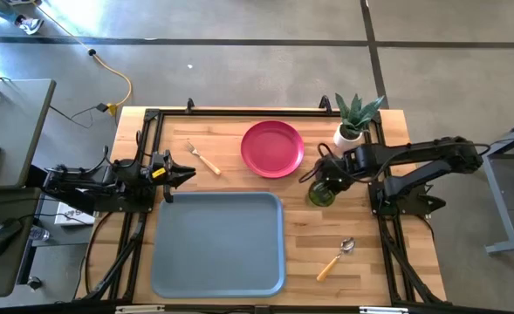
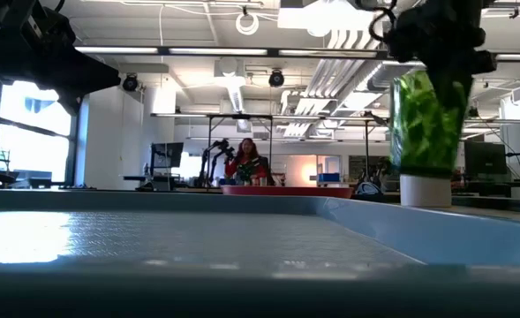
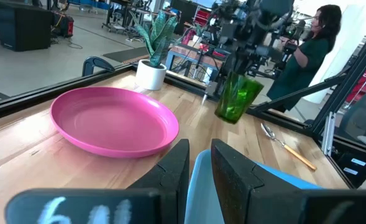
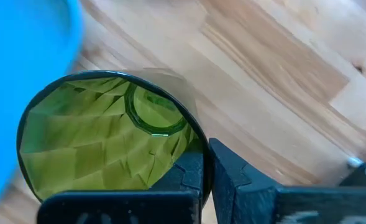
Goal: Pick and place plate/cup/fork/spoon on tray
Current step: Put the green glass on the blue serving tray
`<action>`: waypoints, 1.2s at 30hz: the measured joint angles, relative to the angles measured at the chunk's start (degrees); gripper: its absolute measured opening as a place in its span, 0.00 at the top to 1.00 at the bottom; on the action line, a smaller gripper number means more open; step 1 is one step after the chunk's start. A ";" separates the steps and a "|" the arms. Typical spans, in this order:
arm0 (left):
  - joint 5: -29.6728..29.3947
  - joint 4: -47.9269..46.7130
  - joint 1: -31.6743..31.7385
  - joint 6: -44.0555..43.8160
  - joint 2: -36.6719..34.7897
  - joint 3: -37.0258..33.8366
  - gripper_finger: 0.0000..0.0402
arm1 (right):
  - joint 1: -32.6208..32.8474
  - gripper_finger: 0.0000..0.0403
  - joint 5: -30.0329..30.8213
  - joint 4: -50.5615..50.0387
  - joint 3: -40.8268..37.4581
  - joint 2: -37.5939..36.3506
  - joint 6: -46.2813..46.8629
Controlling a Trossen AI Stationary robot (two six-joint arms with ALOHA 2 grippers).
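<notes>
A grey-blue tray (image 1: 217, 242) is lying on the wooden bench (image 1: 361, 262), with the pink plate (image 1: 272, 148) behind it. The right hand (image 1: 319, 181) is pinching the green cup's (image 1: 321, 194) rim, holding it tilted above the bench just beside the tray. The left hand (image 1: 187, 174), slightly parted and empty, is waiting near the fork (image 1: 203, 158). The spoon (image 1: 335, 258) is lying right of the tray.

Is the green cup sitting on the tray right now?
No, the cup hangs in the right gripper beside the tray.

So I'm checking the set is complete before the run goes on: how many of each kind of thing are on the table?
Plate: 1
Cup: 1, in the right gripper
Fork: 1
Spoon: 1
Tray: 1
Potted plant: 1
Total: 6
</notes>
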 joint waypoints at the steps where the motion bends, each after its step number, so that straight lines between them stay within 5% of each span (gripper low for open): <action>1: 0.00 0.00 0.00 0.00 0.00 0.00 0.86 | 0.00 1.00 0.38 0.24 0.92 -0.02 0.21; 21: 0.00 -0.02 0.00 0.02 0.00 0.01 0.86 | 0.00 1.00 13.47 9.52 17.39 0.10 -1.76; 36: 0.00 -0.02 0.00 0.02 0.00 -0.01 0.86 | 0.00 1.00 9.55 3.20 29.78 14.31 -7.77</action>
